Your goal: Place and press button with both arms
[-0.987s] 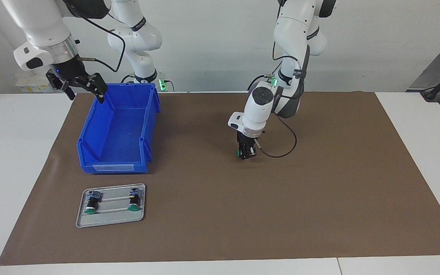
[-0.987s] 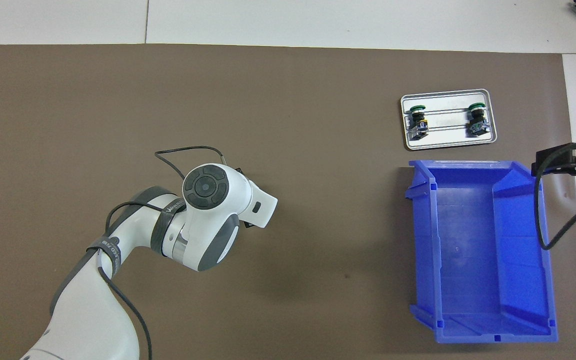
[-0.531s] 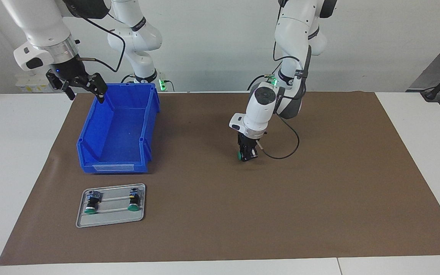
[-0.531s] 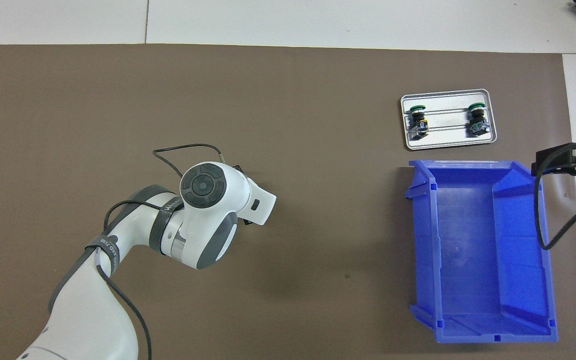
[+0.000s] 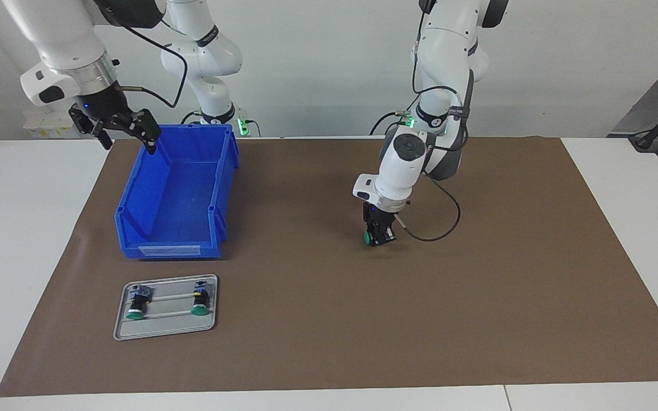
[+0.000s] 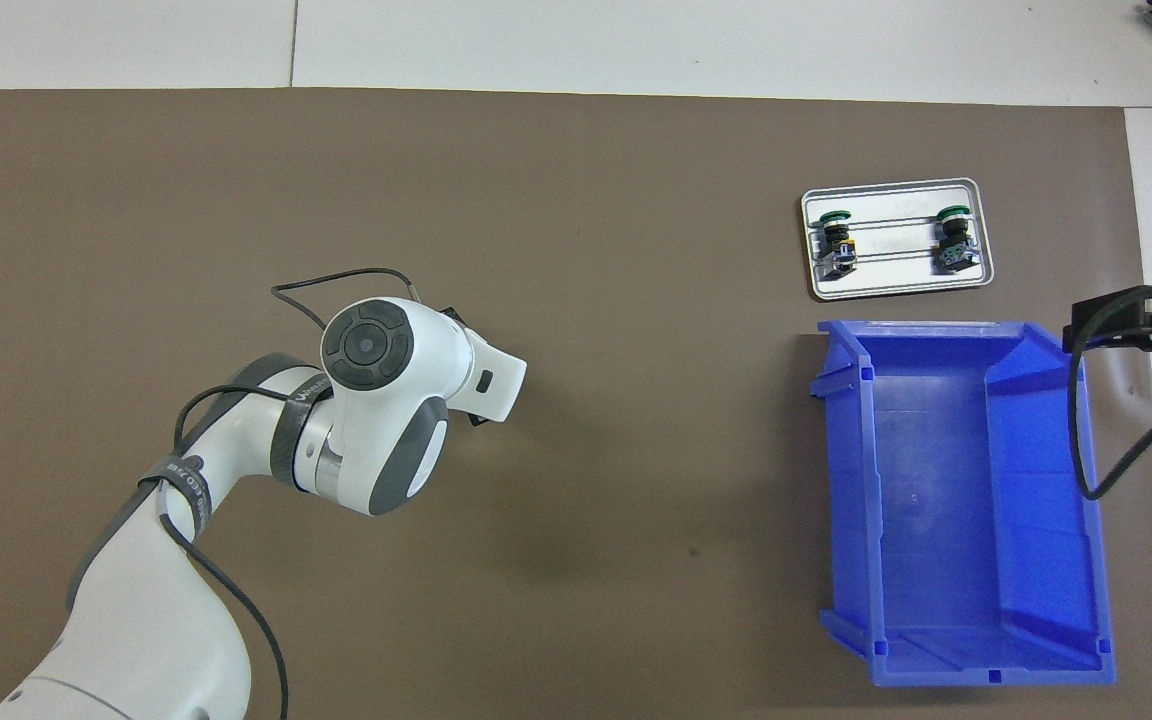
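Note:
My left gripper [image 5: 380, 236] points down over the middle of the brown mat, shut on a button [image 5: 368, 238] whose green cap sticks out sideways, just above the mat. The overhead view hides that gripper and its button under the left arm's white wrist [image 6: 376, 350]. Two more buttons [image 5: 136, 302] [image 5: 199, 299] lie on a grey tray [image 5: 163, 329], also seen as buttons [image 6: 834, 238] [image 6: 954, 240] on the tray [image 6: 896, 286]. My right gripper [image 5: 128, 141] waits open in the air over the blue bin's rim; overhead the right gripper [image 6: 1121, 325] shows at the frame's edge.
An empty blue bin [image 5: 169, 249] [image 6: 936, 480] stands toward the right arm's end of the table, with the tray just farther from the robots. The brown mat [image 5: 477, 285] covers most of the white table. A black cable [image 5: 437, 228] loops from the left wrist.
The left arm has carried its button toward the left arm's end of the table and away from the robots. The right arm has not moved.

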Controlling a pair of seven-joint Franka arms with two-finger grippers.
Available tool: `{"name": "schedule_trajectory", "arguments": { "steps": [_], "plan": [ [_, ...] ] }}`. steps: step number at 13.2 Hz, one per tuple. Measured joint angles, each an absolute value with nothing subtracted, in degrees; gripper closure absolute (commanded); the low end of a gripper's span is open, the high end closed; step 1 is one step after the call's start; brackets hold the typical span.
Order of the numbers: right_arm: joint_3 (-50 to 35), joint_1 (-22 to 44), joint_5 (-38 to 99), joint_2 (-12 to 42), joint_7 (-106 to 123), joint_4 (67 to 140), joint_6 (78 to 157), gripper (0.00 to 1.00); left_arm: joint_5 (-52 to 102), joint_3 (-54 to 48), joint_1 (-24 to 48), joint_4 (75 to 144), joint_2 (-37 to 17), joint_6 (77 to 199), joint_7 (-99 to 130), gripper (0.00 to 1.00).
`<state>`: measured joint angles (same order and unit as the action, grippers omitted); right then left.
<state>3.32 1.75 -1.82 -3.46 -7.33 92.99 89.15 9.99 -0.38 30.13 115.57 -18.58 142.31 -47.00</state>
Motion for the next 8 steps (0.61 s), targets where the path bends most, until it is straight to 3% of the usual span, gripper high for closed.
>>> {"name": "schedule_trajectory", "arguments": {
  "steps": [8],
  "plan": [
    [3.3,1.8,-1.8,-3.5,-7.3,93.0,89.1,0.00,60.4,-0.5,24.5,116.0,-18.7,141.3,-89.0,1.00]
  ]
}}
